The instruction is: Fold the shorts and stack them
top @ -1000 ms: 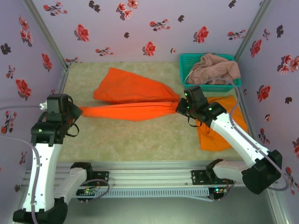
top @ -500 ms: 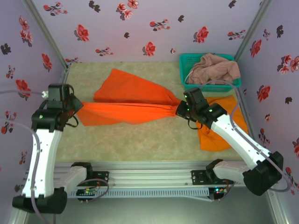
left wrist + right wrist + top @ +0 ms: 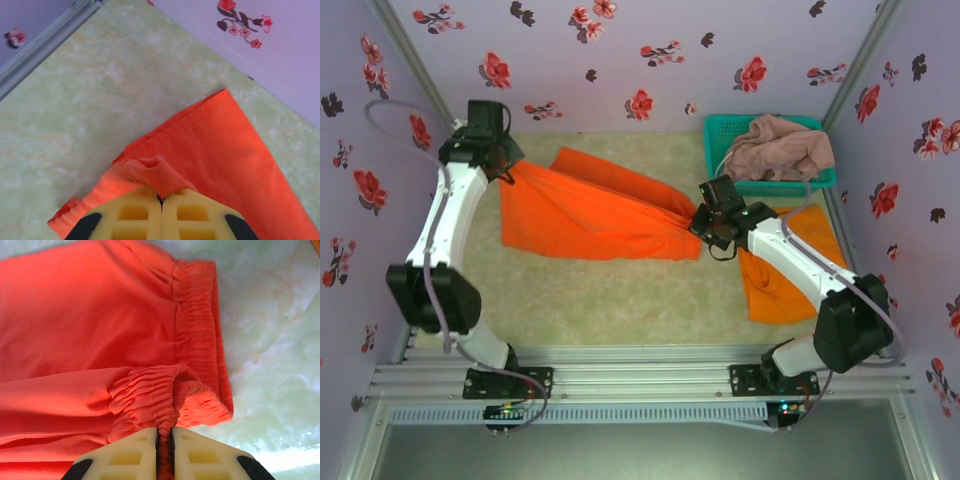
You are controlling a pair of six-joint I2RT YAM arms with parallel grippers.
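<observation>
One pair of orange shorts lies spread across the middle of the table. My left gripper is at the far left, shut on a pinch of its leg end, the fingertips pressed together. My right gripper is easing open on the gathered elastic waistband at the shorts' right end. A second pair of orange shorts lies flat at the right, partly under my right arm. The pink-beige shorts are heaped in the basket.
The teal mesh basket stands at the far right corner against the flowered back wall. Flowered side walls with metal posts close in on both sides. Bare marbled table lies between the shorts and the near rail.
My left arm has swung from the near left to the far left, carrying the shorts' end with it, so the cloth has gone from a stretched band to a wide sheet. My right gripper shifted slightly left.
</observation>
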